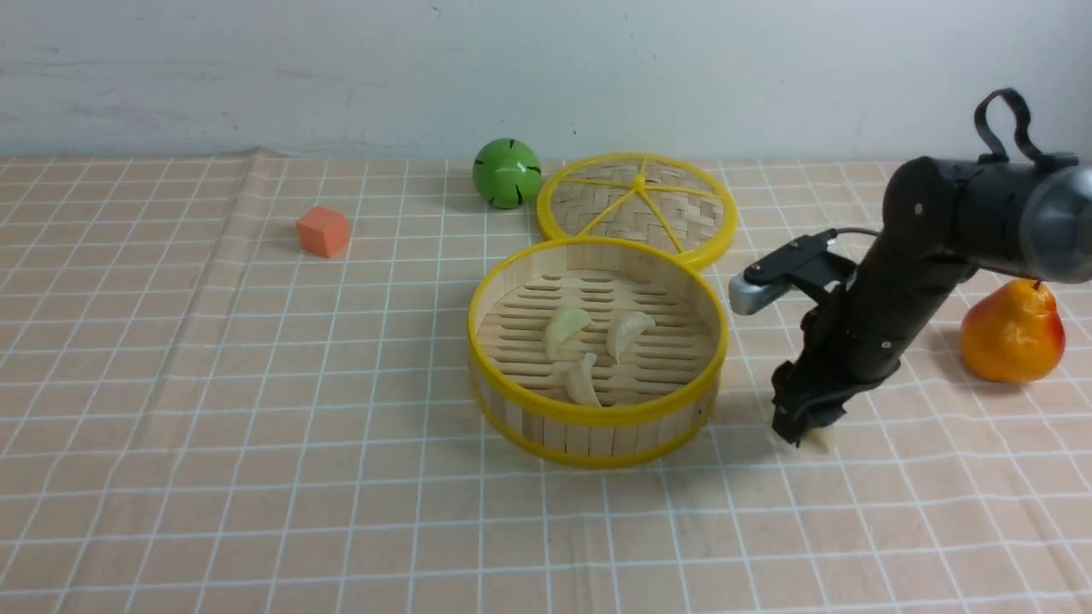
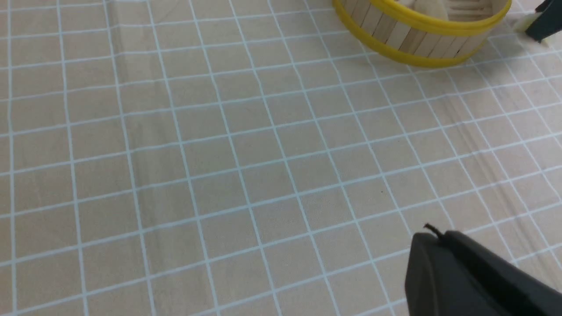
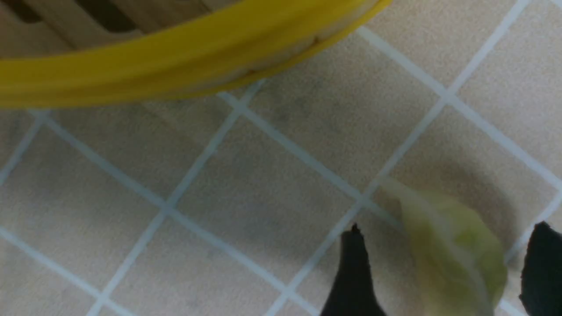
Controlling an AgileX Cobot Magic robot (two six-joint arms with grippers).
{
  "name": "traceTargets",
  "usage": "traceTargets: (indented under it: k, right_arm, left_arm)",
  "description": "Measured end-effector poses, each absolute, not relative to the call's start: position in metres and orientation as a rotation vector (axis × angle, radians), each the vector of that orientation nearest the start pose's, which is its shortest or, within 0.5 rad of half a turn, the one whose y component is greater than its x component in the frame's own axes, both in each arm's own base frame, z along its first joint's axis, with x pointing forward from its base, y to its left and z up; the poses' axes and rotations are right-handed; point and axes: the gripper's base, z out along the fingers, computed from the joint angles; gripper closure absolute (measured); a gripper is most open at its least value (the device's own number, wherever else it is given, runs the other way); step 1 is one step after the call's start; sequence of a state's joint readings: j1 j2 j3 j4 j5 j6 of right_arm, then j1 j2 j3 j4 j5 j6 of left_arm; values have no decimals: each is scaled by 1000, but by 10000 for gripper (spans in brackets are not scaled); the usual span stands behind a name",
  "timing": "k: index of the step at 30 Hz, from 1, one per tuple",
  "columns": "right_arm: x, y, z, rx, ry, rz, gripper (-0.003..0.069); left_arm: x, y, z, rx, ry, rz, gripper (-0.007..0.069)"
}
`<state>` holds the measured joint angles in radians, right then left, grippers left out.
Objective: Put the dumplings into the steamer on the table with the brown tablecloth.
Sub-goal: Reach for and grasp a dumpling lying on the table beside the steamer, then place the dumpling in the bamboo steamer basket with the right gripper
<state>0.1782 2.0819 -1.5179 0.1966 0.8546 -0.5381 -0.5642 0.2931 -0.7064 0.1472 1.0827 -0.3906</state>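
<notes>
The right pincer (image 3: pixel 443 272) stood wide, its fingers astride the last dumpling (image 3: pixel 456 259) on the desk (image 1: pixel 341 512), seemingly to close on it next; neither finger clearly touched it. The left pincer was shut. Beyond, the steamer (image 1: pixel 597 437) sat open, three dumplings (image 1: pixel 583 381) inside, its lid (image 1: pixel 589 207) behind, presumably aside for loading.

Soft, even light leaves faint shadows on the tablecloth (image 1: pixel 367 477), while beneath the right gripper (image 3: pixel 443 263) the close-up dims and the dumpling (image 3: pixel 456 259) blurs.
</notes>
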Motion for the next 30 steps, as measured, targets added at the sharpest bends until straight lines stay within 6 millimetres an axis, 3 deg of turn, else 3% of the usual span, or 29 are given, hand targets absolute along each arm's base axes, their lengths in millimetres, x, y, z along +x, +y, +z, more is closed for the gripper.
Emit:
traceTargets:
  k: [4, 5, 7, 11, 13, 14, 17, 21, 26, 30]
  right_arm:
    - [419, 89, 165, -857, 2738, 162, 309]
    - [419, 89, 165, -857, 2738, 162, 421]
    - [419, 90, 166, -861, 2737, 163, 459]
    - [419, 97, 178, -899, 2723, 162, 449]
    - [418, 117, 210, -967, 2656, 163, 449]
    - [417, 118, 211, -972, 2652, 164, 449]
    - [413, 151, 258, -1045, 2535, 181, 449]
    - [408, 181, 281, -1036, 2466, 217, 449]
    - [413, 201, 275, -969, 2437, 247, 449]
    - [425, 204, 242, -946, 2500, 213, 449]
  left_arm:
    - [28, -4, 333, 187, 2149, -380, 637]
    - [29, -4, 333, 187, 2148, -381, 637]
    - [29, -4, 333, 187, 2148, -381, 637]
    - [29, -4, 333, 187, 2148, -381, 637]
    - [29, -4, 333, 187, 2148, -381, 636]
    - [29, -4, 333, 187, 2148, -381, 636]
    - [29, -4, 333, 187, 2147, -381, 636]
    - [29, -4, 333, 187, 2146, -382, 636]
    - [29, -4, 333, 187, 2145, -381, 636]
    - [29, -4, 333, 187, 2145, -381, 636]
